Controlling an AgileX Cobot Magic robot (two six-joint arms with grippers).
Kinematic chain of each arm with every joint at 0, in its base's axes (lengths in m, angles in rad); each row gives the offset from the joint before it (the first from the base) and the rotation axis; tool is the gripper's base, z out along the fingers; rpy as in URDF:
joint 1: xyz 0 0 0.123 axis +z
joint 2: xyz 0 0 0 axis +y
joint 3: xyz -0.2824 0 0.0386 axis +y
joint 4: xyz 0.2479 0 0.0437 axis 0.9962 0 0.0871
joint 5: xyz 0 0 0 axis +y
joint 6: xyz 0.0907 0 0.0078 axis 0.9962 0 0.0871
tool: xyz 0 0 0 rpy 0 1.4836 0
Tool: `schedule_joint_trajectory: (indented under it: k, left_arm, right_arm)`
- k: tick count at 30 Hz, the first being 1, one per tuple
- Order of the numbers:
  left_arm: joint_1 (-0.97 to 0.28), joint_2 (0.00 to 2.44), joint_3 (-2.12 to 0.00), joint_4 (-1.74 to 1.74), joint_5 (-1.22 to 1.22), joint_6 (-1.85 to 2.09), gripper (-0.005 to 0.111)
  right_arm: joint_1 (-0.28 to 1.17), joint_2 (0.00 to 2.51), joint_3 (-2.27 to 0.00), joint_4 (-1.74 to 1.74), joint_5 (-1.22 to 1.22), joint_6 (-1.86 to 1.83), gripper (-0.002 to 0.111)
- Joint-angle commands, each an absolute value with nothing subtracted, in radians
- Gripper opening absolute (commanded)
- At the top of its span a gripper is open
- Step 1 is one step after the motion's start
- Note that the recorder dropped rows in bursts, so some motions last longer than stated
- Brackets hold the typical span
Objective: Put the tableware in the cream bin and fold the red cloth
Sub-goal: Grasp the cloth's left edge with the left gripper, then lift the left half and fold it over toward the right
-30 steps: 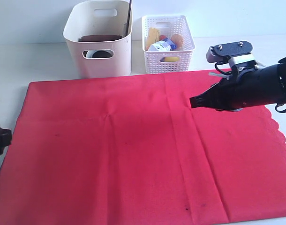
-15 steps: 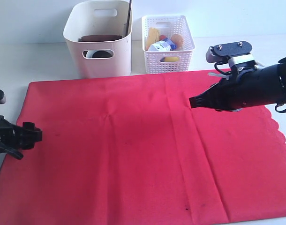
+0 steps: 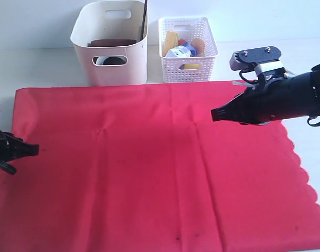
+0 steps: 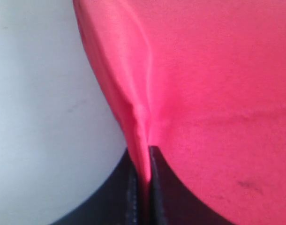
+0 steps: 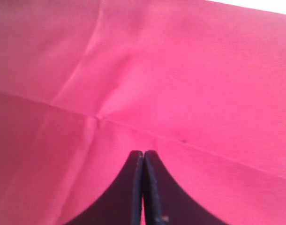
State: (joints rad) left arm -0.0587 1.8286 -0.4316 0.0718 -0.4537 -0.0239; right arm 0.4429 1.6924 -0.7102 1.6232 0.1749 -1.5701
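The red cloth lies spread over most of the table, its scalloped edge on the right. My left gripper is at the cloth's left edge and is shut on a pinched ridge of the red cloth. My right gripper hovers over the cloth's upper right part, shut with nothing in it; below its tips lies creased red cloth. The cream bin stands behind the cloth with a brown plate and a dark stick-like utensil inside.
A white lattice basket with food items stands right of the cream bin. Bare white table shows behind the cloth and along its left edge.
My left gripper came in from the left, closed on the cloth's left edge and pulled it: the whole cloth has slid left, its creases and scalloped edge shifting with it. The right arm stayed put.
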Motion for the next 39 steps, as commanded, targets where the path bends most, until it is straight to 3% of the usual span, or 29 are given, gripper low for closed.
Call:
schedule_joint_trajectory:
  k: [1,5,11,18,24,32,39]
  left_arm:
    - [0.098,1.847,-0.447,0.053,-0.366,0.048,0.001]
    - [0.166,1.808,-0.498,0.053,-0.229,0.048,0.000]
    - [0.119,1.622,-0.557,0.064,-0.046,0.036,0.000]
    - [-0.121,1.323,-0.570,0.064,-0.020,0.025,0.000]
    - [-0.374,1.230,-0.666,0.064,0.124,0.023,0.000]
    - [-0.701,1.373,-0.801,0.064,0.144,0.023,0.000]
    - [-0.844,1.655,-1.010,0.064,0.129,0.023,0.000]
  right_arm:
    - [0.443,1.694,-0.715,1.614,0.217,-1.569,0.000]
    - [0.443,1.694,-0.715,1.614,0.243,-1.569,0.000]
    - [0.443,1.694,-0.715,1.614,0.243,-1.569,0.000]
    - [0.443,1.694,-0.715,1.614,0.240,-1.569,0.000]
    - [0.443,1.677,-0.725,1.614,0.184,-1.569,0.000]
    - [0.443,1.453,-0.725,1.637,-0.114,-1.559,0.000]
    - [0.443,1.236,-0.728,1.637,-0.190,-1.624,0.000]
